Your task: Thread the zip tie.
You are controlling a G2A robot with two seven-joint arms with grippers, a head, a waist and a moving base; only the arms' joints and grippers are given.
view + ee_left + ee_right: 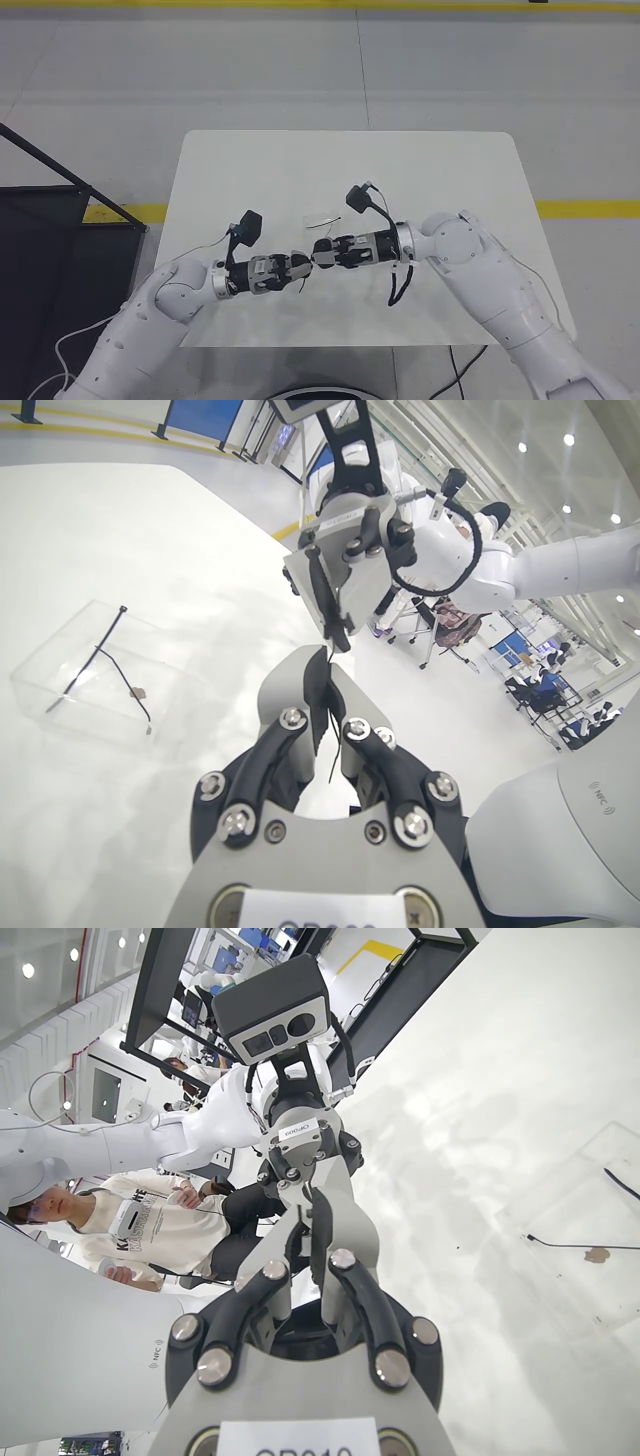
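Above the table's front middle my two grippers meet tip to tip. My left gripper point(298, 264) point(322, 660) is shut on a thin black zip tie point(332, 750), whose tail hangs back between its fingers. My right gripper point(324, 250) point(309, 1208) faces it, and its pads are slightly open, not holding the tie. In the left wrist view the right gripper point(339, 636) touches the left one's fingertips. From the right wrist view the left gripper point(300, 1178) sits just beyond my own fingertips. The short stretch of tie between the two is barely visible.
A clear shallow tray point(322, 217) point(40, 700) point(550, 1238) lies on the white table point(250, 170) just behind the grippers. Two spare black zip ties point(95, 650) point(575, 1244) lie in it. A black frame stands off the table's left edge.
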